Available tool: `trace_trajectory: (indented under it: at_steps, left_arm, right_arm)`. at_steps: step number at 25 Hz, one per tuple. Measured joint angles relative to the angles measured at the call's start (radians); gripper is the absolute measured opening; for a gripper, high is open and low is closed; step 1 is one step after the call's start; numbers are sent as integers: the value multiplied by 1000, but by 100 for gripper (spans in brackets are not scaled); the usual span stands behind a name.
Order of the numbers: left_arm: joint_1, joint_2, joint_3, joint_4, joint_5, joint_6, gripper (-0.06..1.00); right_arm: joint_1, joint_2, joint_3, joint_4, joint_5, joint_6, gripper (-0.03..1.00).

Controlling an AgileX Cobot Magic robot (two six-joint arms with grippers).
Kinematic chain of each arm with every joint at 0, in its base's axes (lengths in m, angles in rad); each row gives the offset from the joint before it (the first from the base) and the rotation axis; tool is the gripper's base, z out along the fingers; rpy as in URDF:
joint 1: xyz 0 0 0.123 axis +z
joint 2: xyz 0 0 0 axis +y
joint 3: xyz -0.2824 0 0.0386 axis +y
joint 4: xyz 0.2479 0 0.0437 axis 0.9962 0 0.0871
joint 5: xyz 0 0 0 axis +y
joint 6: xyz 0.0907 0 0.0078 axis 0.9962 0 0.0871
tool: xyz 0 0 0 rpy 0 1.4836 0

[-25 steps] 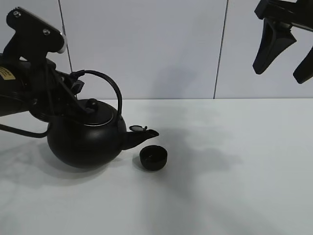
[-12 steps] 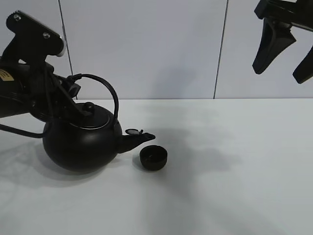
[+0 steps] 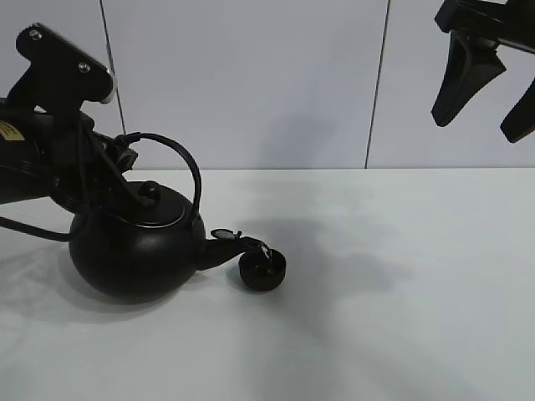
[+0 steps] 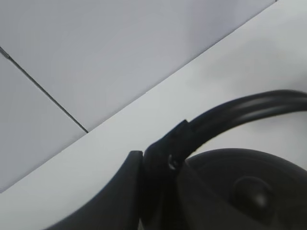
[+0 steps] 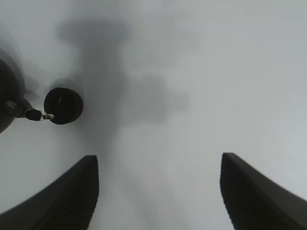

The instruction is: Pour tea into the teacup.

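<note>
A big round black kettle (image 3: 138, 251) with an arched handle (image 3: 180, 163) is held low over the white table at the left, tilted so its spout (image 3: 230, 245) reaches the rim of the teacup (image 3: 262, 271). The teacup is a small black handleless bowl just right of the spout; it also shows in the right wrist view (image 5: 63, 106). My left gripper (image 3: 117, 159) is shut on the kettle's handle near its left base; the left wrist view shows the handle (image 4: 240, 112) and lid (image 4: 249, 191). My right gripper (image 3: 493, 88) hangs open and empty, high at the upper right.
The white table (image 3: 393, 317) runs to a pale panelled wall (image 3: 276, 83) behind. The left arm's body and a cable (image 3: 33, 230) lie at the far left edge.
The kettle has moved down and slightly left and tipped forward, bringing its spout down onto the teacup's rim. The right gripper has not moved.
</note>
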Motion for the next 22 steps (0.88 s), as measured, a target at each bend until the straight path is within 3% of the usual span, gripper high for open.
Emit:
trace_trajectory:
  at_steps: [6,22]
  left_arm:
    - [0,0,0,-47,5,49,11]
    - [0,0,0,-54,5,60,11]
  right_arm:
    - [0,0,0,0,0,0,49]
    - [0,0,0,1,1,0,49]
